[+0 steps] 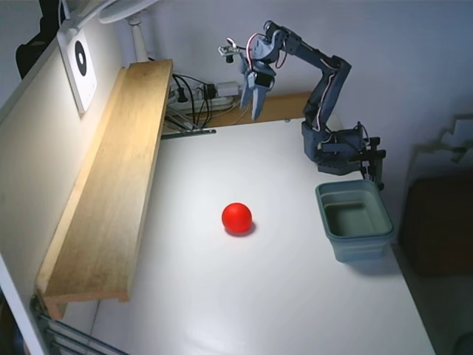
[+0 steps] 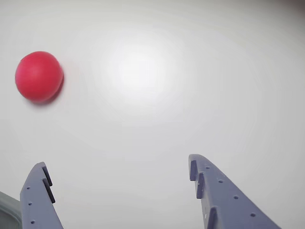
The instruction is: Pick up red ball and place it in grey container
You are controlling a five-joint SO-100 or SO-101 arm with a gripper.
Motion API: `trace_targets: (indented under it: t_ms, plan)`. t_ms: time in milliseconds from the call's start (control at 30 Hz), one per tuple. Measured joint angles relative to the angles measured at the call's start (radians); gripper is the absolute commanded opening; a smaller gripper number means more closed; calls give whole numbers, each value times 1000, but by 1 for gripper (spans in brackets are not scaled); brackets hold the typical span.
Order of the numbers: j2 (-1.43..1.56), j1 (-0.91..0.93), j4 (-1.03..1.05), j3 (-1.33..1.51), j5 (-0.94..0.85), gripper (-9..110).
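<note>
The red ball [image 1: 236, 217] lies near the middle of the white table, apart from everything else. To its right in the fixed view stands the grey container [image 1: 362, 248], upright and holding nothing I can see. My gripper [image 1: 256, 112] hangs high over the table's far edge, pointing down, well behind the ball. In the wrist view the gripper [image 2: 117, 164] is open, with bare table between its two blue fingers [image 2: 214, 191]. The red ball [image 2: 39, 76] shows at the upper left there. A grey sliver, likely the container [image 2: 5, 212], shows in the bottom left corner.
A long wooden plank [image 1: 111, 185] runs along the table's left side. Cables and a power strip [image 1: 199, 95] lie at the back beside it. The arm's base [image 1: 336, 148] is clamped just behind the container, near the table's right edge.
</note>
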Motion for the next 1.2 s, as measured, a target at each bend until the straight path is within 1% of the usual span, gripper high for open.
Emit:
trace_targets:
  t_ms: [233,433,833,1200]
  plan:
    - [2,-153,0,0,-3,38]
    - [0,-213,0,0,-3,38]
    - [-2,-222,0,0,-2,38]
    - [-144,-222,-12,-23,-2,38]
